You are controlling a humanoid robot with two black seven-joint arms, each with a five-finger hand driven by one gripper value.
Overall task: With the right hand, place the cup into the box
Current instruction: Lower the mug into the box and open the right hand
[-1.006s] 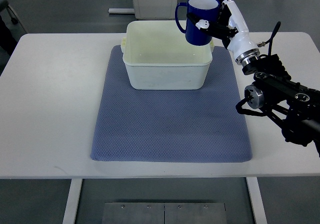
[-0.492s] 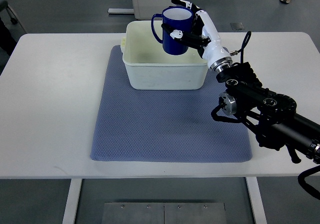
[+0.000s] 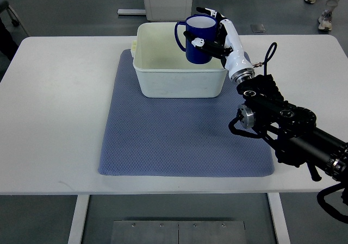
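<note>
1. Top view: the right hand (image 3: 213, 36) has its fingers wrapped round a blue cup (image 3: 199, 39), gripping it from the right side.
2. The cup is upright, its handle pointing left, held over the right rear part of the box (image 3: 179, 83), with its base below the box's rim.
3. The cream box sits on the far end of a blue-grey mat (image 3: 185, 138), which lies on the white desk (image 3: 54, 108).
4. The black right arm crosses the mat's right edge.
</note>
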